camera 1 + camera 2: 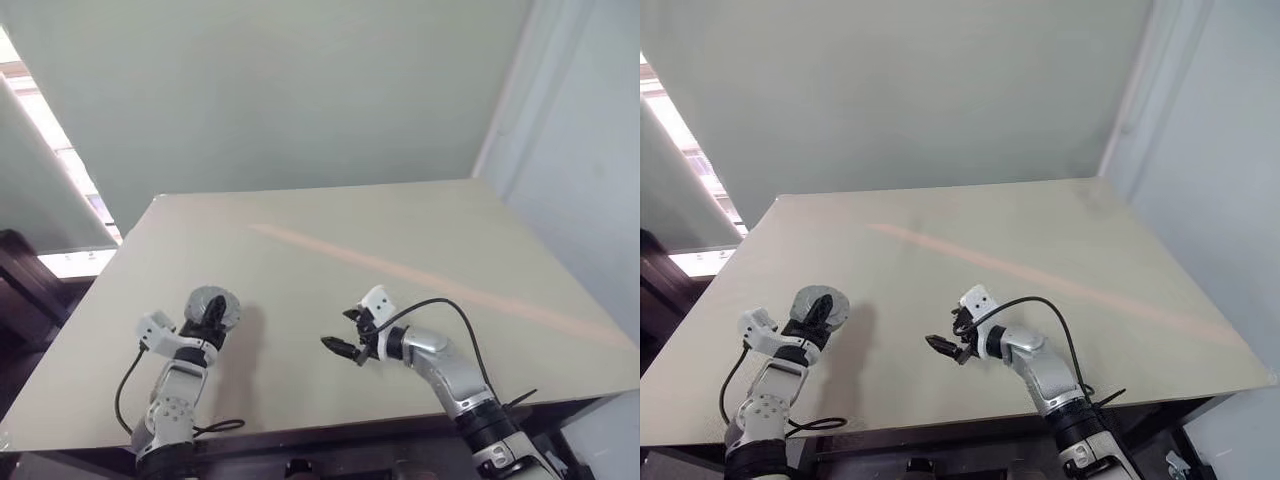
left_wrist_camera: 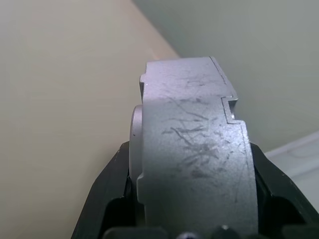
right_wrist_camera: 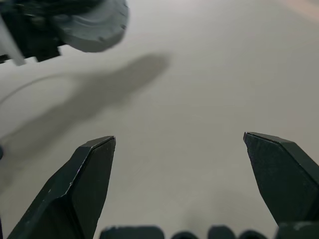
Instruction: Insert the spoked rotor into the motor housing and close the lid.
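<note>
My left gripper (image 1: 212, 316) is shut on the motor housing (image 1: 213, 303), a small round grey metal piece held just above the table near its front left. The left wrist view shows the housing's scratched grey side (image 2: 194, 149) clamped between my black fingers (image 2: 107, 194). A flat grey round face, the lid (image 1: 820, 300), is turned toward my head camera and lies against the housing. The spoked rotor is out of view. My right gripper (image 1: 340, 330) hovers near the table's front middle, open and empty, its fingers (image 3: 92, 174) spread wide over bare tabletop. It points toward the left gripper (image 3: 35, 30).
The beige table (image 1: 400, 240) carries a faint pinkish streak (image 1: 400, 270) running diagonally. Its front edge (image 1: 330, 428) lies close to both arms, and its left edge drops to a dark floor. A plain wall stands behind. Black cables (image 1: 455, 310) loop off both wrists.
</note>
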Robot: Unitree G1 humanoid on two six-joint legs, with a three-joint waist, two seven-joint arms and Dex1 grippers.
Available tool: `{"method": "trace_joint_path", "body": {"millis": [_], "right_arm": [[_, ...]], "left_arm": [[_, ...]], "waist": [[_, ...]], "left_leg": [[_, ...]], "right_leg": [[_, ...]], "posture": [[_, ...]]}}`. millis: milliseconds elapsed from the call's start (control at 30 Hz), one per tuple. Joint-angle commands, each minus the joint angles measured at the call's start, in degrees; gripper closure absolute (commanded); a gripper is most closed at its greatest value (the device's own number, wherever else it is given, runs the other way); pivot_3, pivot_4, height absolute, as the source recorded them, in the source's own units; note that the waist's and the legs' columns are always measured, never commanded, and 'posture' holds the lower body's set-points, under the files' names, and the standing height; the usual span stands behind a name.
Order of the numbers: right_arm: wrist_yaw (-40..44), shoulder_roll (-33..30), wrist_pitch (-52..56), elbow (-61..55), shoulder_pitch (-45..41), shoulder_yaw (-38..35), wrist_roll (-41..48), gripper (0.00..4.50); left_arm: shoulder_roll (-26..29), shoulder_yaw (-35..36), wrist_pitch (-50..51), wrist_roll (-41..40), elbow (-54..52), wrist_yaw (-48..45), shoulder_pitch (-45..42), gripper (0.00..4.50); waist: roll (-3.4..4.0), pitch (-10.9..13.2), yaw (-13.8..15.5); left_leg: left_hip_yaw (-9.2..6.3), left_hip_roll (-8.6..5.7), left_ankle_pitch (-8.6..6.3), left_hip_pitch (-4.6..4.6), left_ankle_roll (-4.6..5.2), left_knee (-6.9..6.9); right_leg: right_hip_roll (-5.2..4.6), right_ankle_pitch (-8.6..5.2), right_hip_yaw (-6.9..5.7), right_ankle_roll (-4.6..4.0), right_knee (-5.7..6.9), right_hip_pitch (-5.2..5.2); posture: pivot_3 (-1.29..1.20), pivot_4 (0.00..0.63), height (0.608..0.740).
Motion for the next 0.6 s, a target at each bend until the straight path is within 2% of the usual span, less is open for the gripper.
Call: {"method": "trace_joint_path", "body": {"millis": [33, 533, 600], "right_arm": [[0.4, -0.2, -2.6, -4.0, -0.4, 0.7, -1.0, 0.0], [0.5, -1.5, -1.9, -6.8, 1.4, 2.2, -2.4, 0.0], [0.4, -1.6, -1.9, -6.7, 1.2, 2.3, -2.5, 0.0]], "left_arm": [[1.3, 0.4, -3.3, 2.3, 1.1, -0.9, -3.2, 2.45], [2.3, 0.1, -7.2, 9.5, 9.6, 0.0, -5.3, 2.45], [2.5, -0.2, -7.4, 10.8, 10.2, 0.8, -5.3, 1.73]], "waist": [[-0.07, 0.0, 0.1], [-0.32, 0.0, 0.4], [-0.32, 0.0, 0.3]], "left_leg": [[-0.04, 0.0, 0.0, 0.0, 0.0, 0.03], [-0.03, -0.03, -0.01, 0.0, 0.01, 0.19], [-0.03, -0.02, 0.0, 0.01, 0.02, 0.2]], "right_leg": [[0.0, 0.0, -0.03, 0.0, 0.0, 0.03], [-0.01, 0.1, -0.01, 0.04, 0.03, 0.08], [-0.01, 0.12, -0.01, 0.03, 0.05, 0.1]], "posture": [[0.0, 0.0, 0.74], [0.0, 0.0, 0.74], [0.0, 0.0, 0.74]]}}
